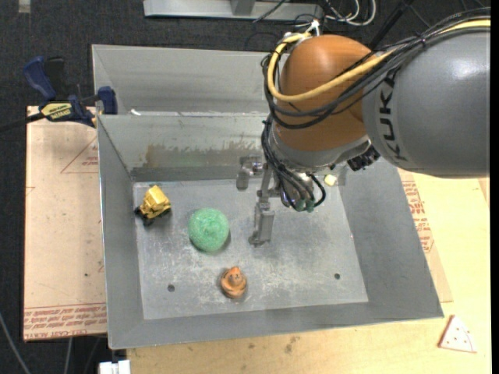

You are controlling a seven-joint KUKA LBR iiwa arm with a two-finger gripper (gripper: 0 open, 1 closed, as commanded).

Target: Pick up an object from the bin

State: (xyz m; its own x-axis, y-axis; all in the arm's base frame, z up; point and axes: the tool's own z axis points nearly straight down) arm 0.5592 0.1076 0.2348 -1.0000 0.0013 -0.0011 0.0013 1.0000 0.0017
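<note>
Green ball (209, 230) lies mid-floor in the bin (312, 275), just beside my gripper (261, 228) | grip: cannot tell if open or closed | step: I judge approach, nothing lifted yet | next: centre over it, lower, close.

One green ball (209, 230), two small toys (154, 203) (233, 282)

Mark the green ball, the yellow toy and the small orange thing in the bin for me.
green ball (209, 230): camera view, middle of its top.
yellow toy (154, 203): camera view, its yellow body.
small orange thing (233, 282): camera view, its centre.
</note>
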